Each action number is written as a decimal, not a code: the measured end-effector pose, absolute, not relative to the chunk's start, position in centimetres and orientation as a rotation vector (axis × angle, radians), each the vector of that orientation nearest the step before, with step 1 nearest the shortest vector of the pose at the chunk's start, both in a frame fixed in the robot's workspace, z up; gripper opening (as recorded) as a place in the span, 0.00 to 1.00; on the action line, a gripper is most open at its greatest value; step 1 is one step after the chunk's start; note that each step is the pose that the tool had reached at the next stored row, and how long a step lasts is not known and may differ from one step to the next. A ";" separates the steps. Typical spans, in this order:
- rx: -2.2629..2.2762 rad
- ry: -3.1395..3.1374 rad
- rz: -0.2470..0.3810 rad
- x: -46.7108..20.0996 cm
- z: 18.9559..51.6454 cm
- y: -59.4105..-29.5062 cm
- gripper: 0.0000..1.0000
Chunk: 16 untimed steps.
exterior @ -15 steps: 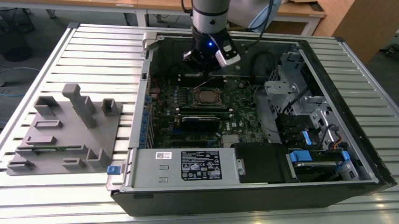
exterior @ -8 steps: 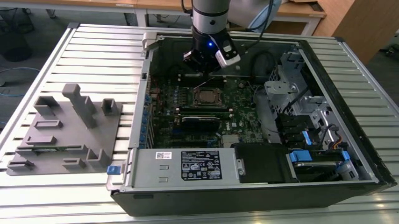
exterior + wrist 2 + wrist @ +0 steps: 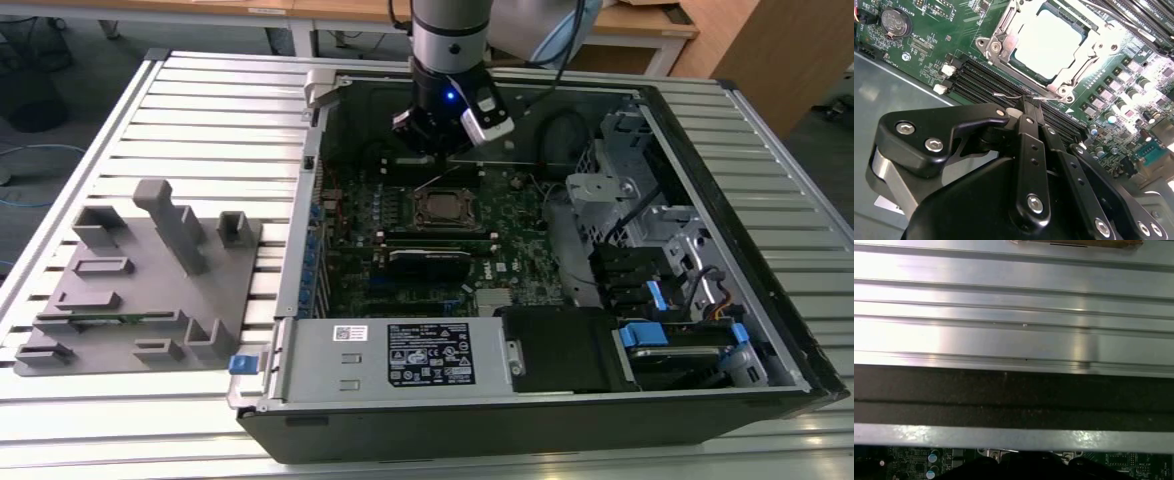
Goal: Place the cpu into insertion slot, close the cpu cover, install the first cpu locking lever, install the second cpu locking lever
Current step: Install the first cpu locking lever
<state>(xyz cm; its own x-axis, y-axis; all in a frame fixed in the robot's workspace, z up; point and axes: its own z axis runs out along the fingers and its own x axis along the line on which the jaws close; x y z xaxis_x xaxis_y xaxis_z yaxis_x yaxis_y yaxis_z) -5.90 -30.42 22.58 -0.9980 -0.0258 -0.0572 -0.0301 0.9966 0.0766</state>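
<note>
Clearly, in the exterior view, the gripper (image 3: 447,135) hangs inside the open computer case (image 3: 694,400), low over the green motherboard (image 3: 400,240). The insertion slot (image 3: 439,206) lies just beside it, on the side nearer the camera.

In the second wrist view, the gripper (image 3: 1027,102) has its fingers drawn narrow, tips together. A thin wire lever (image 3: 1004,94) runs crosswise right at the tips; we cannot tell whether it is pinched. Straight ahead, just past that wire, the cpu (image 3: 1049,42) sits flat in the slot, with the cpu cover (image 3: 1000,35) framing it. We judge the lever's long axis runs at a slant to the socket's near edge.

In the first wrist view, we see the ribbed table (image 3: 1004,300), with a strip of motherboard (image 3: 904,460) below it.
</note>
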 end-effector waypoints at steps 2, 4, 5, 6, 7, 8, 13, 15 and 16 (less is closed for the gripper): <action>-0.043 3.083 0.120 -5.9 22.5 -30.4 0.11; -0.043 3.083 0.119 -5.9 22.4 -30.4 0.11; -0.044 3.083 0.119 -5.8 22.4 -30.4 0.11; -0.044 3.083 0.119 -5.8 22.4 -30.4 0.11; -0.043 3.083 0.120 -5.7 22.4 -30.4 0.11; -0.043 3.083 0.120 -5.7 22.4 -30.4 0.11; -0.043 3.083 0.119 -5.6 22.3 -30.4 0.11; -0.043 3.083 0.120 -5.6 22.3 -30.4 0.11; -0.043 3.083 0.120 -5.6 22.2 -30.4 0.11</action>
